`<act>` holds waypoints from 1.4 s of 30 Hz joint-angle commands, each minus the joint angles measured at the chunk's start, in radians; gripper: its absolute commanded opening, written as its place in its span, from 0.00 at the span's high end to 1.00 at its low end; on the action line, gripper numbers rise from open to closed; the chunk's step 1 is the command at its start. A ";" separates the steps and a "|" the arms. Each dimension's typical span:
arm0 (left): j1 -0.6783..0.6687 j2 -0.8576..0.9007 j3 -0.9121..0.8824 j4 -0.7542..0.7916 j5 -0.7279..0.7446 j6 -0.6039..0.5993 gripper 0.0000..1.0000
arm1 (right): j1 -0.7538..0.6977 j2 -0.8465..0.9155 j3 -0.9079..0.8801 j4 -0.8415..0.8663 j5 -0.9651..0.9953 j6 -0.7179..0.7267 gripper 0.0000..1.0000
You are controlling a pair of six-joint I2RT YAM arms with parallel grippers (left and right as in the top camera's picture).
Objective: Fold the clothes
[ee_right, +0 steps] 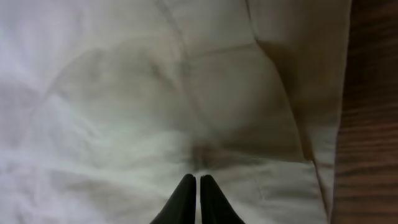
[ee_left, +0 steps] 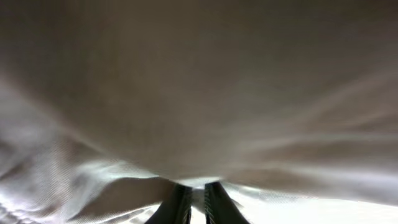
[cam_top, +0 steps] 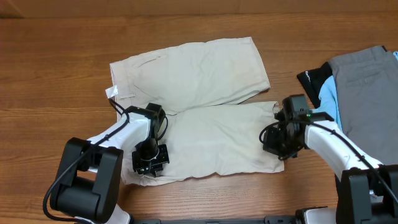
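Note:
The clothes are pale beige shorts lying flat on the wooden table, waistband to the left, both legs pointing right. My left gripper sits on the near left part of the shorts. In the left wrist view its jaws stand almost together with a ridge of beige cloth pinched between them. My right gripper is at the hem of the near leg. In the right wrist view its fingertips are shut where the cloth puckers, with the hem edge just to the right.
A pile of other garments lies at the right edge: grey trousers, a light-blue piece and a black piece close to my right arm. Bare wood shows beside the hem.

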 commanded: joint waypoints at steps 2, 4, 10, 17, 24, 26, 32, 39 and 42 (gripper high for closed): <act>-0.007 -0.012 -0.081 0.016 0.053 -0.029 0.89 | 0.003 -0.006 -0.066 0.011 0.053 0.066 0.91; -0.008 -0.011 -0.097 0.013 0.055 -0.029 0.89 | 0.003 -0.006 -0.067 -0.005 0.072 0.095 0.90; -0.007 -0.012 -0.111 -0.015 0.055 0.034 0.96 | -0.007 -0.006 -0.030 -0.060 0.077 0.106 0.88; -0.006 -0.019 0.178 -0.168 0.049 0.069 0.96 | -0.007 -0.007 0.274 -0.251 0.051 0.063 0.81; 0.017 -0.025 0.730 -0.276 -0.166 0.055 0.94 | -0.006 -0.007 0.509 -0.355 0.051 0.030 0.00; 0.044 -0.025 0.792 -0.264 -0.225 0.027 0.96 | -0.006 -0.005 0.509 -0.355 0.051 0.030 0.00; 0.246 0.005 0.843 -0.139 -0.227 0.023 0.96 | -0.006 -0.005 0.509 -0.348 0.051 0.030 0.00; 0.330 0.173 0.843 -0.096 -0.235 0.042 0.96 | -0.006 -0.005 0.509 -0.349 0.051 0.030 0.00; 0.330 0.272 0.843 -0.061 -0.238 0.046 0.96 | -0.006 -0.005 0.509 -0.349 0.051 0.030 0.00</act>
